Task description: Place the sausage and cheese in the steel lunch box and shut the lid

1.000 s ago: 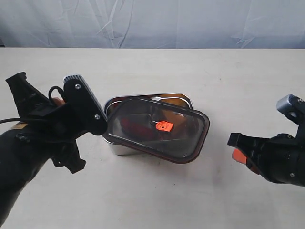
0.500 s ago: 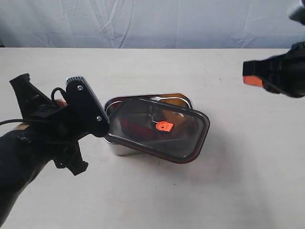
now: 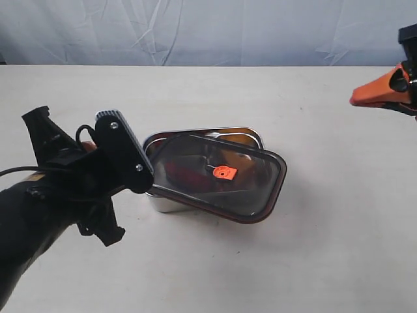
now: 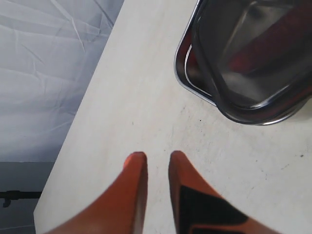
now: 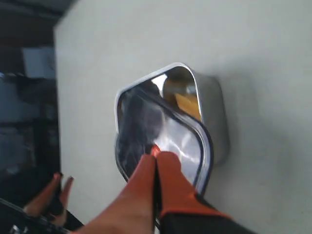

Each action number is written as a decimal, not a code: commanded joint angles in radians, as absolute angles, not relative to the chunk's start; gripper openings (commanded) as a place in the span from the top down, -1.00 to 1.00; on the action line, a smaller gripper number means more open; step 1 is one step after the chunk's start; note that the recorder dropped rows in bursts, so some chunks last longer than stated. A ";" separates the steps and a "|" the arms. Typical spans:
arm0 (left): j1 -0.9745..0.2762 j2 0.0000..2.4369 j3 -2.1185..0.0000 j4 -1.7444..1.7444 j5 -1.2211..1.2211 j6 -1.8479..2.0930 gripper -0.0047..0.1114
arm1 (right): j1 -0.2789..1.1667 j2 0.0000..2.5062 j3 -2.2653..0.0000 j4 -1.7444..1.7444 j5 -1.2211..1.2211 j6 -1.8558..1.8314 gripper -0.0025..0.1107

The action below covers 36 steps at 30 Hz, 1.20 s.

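closing was the step i judged in hand: the lid lay skewed on the steel lunch box, sausage and cheese inside. left gripper slightly parted, empty, beside the box; right gripper pressed together, well apart. next i needed to square and press the lid. no writing was readable.

A pale beige worktop fills most of the scene, matte and evenly lit, with a few small dark specks. Along its far edge hangs a wrinkled blue-grey cloth backdrop, creased in long folds. In the right wrist view, the room past the worktop's edge is dark and blurred.
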State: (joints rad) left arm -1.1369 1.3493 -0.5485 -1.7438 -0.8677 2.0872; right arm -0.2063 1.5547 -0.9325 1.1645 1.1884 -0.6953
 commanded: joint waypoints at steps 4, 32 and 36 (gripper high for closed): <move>-1.138 1.340 -0.538 -1.744 -0.879 2.078 0.61 | -0.322 1.563 -0.566 1.403 1.221 -0.964 0.97; -1.138 1.340 -0.538 -1.744 -0.808 2.060 0.61 | 0.053 1.563 -0.349 1.744 0.874 -1.125 0.30; -1.138 1.340 -0.538 -1.744 -0.810 2.060 0.61 | 0.095 1.563 -0.379 1.744 0.861 -1.125 0.38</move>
